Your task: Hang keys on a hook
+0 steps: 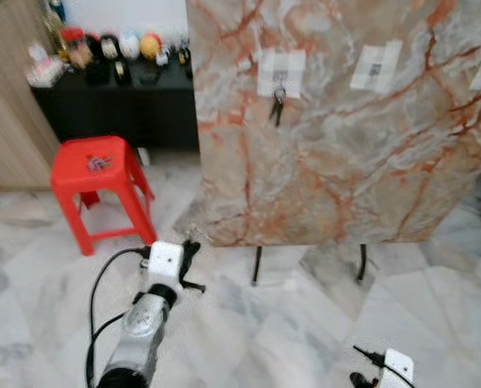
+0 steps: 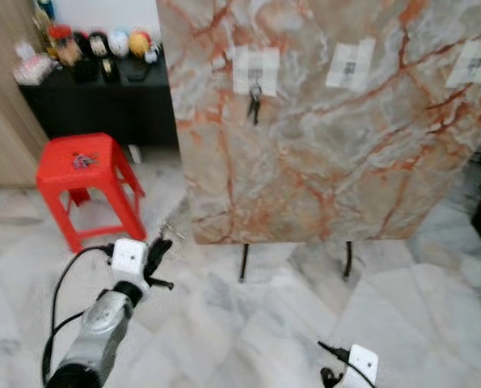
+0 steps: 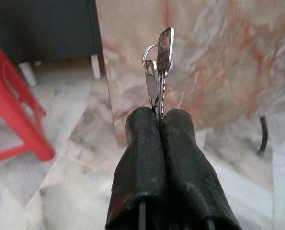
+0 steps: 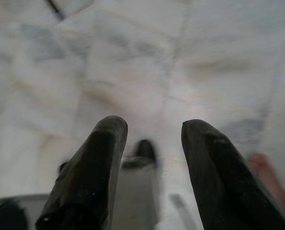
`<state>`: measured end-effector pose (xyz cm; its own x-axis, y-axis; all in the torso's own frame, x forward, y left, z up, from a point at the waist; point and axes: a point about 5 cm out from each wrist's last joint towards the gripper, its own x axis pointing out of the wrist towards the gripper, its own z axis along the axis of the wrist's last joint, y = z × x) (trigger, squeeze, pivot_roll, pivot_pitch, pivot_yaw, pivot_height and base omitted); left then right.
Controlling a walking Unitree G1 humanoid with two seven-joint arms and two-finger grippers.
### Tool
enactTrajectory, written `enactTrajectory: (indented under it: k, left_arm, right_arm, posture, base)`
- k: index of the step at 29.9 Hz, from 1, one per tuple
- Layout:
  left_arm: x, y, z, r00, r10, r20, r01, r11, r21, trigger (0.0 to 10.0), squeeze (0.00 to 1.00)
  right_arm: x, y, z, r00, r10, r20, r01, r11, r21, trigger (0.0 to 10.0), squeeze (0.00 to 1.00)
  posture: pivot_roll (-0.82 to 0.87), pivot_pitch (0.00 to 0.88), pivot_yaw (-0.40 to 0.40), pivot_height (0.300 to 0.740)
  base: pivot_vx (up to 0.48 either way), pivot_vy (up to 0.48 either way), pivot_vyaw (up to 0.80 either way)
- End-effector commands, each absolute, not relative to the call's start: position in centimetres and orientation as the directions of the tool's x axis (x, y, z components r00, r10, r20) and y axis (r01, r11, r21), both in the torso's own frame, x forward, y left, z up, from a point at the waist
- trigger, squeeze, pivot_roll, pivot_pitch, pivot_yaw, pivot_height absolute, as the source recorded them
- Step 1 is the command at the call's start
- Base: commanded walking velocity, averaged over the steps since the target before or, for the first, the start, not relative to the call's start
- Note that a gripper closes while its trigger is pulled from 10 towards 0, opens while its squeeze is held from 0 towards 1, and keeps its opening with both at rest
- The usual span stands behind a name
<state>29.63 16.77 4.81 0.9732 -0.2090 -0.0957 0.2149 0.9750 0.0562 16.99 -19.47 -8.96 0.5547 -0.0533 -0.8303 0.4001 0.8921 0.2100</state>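
My left gripper [image 3: 159, 115] is shut on a bunch of silver keys [image 3: 159, 72] on a ring, held up in front of the lower left part of a marble-patterned board [image 1: 345, 121]. From the head, the left gripper [image 1: 191, 242] is low, near the board's bottom left corner. Another set of keys [image 1: 278, 103] hangs from a hook under a white label [image 1: 281, 71] on the board. Two more white labels [image 1: 376, 66] sit further right. My right gripper [image 4: 152, 127] is open over the floor, low at the right.
The board stands on thin black legs [image 1: 257, 265] on a marble floor. A red plastic stool [image 1: 99, 182] stands to the left. Behind it a black cabinet [image 1: 115, 101] carries several small items. A wooden panel [image 1: 6, 105] is at far left.
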Motion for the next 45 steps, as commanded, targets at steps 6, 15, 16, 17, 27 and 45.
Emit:
enactTrajectory:
  k: [6, 15, 16, 17, 27, 45]
  left_arm:
    - [29.7, 15.7, 5.4, 0.96, -0.271, -0.07, 0.274, 0.961, 0.045, 10.0, 0.0]
    - [29.7, 15.4, 5.7, 0.955, -0.29, -0.067, 0.293, 0.955, 0.038, 10.0, 0.0]
    - [29.7, 15.3, 5.7, 0.953, -0.296, -0.067, 0.299, 0.954, 0.036, 10.0, 0.0]
    - [29.7, 15.2, 5.7, 0.949, -0.307, -0.072, 0.311, 0.95, 0.041, 10.0, 0.0]
    - [29.5, 15.1, 5.4, 0.941, -0.326, -0.088, 0.33, 0.943, 0.036, 10.0, 0.0]
    - [29.8, 13.3, 8.6, 0.886, -0.463, 0.009, 0.461, 0.885, 0.066, 10.0, 0.0]
  right_arm:
    - [16.6, -20.0, -9.1, 0.539, -0.074, -0.839, 0.42, 0.887, 0.192, 10.0, 0.0]
    - [16.5, -19.9, -9.1, 0.532, -0.071, -0.844, 0.421, 0.887, 0.191, 10.0, 0.0]
    - [16.5, -19.9, -9.1, 0.528, -0.069, -0.847, 0.418, 0.889, 0.188, 10.0, 0.0]
    - [16.5, -19.9, -9.1, 0.526, -0.068, -0.848, 0.418, 0.889, 0.188, 10.0, 0.0]
    - [16.6, -19.9, -9.1, 0.525, -0.063, -0.849, 0.416, 0.889, 0.192, 10.0, 0.0]
    - [16.6, -19.9, -9.1, 0.526, -0.075, -0.847, 0.423, 0.887, 0.184, 10.0, 0.0]
  posture:
    - [0.13, 0.089, -0.015, 0.74]
    - [0.13, 0.088, -0.011, 0.74]
    - [0.13, 0.088, -0.011, 0.74]
    - [0.13, 0.087, -0.011, 0.74]
    - [0.13, 0.084, -0.01, 0.74]
    - [0.13, 0.079, -0.007, 0.74]
  base:
    - [0.094, 0.0, 0.0]
    - [0.33, 0.0, -0.32]
    - [0.337, 0.0, -0.77]
    - [0.337, 0.0, -0.77]
    - [0.339, 0.0, -0.75]
    - [0.176, 0.0, -0.06]
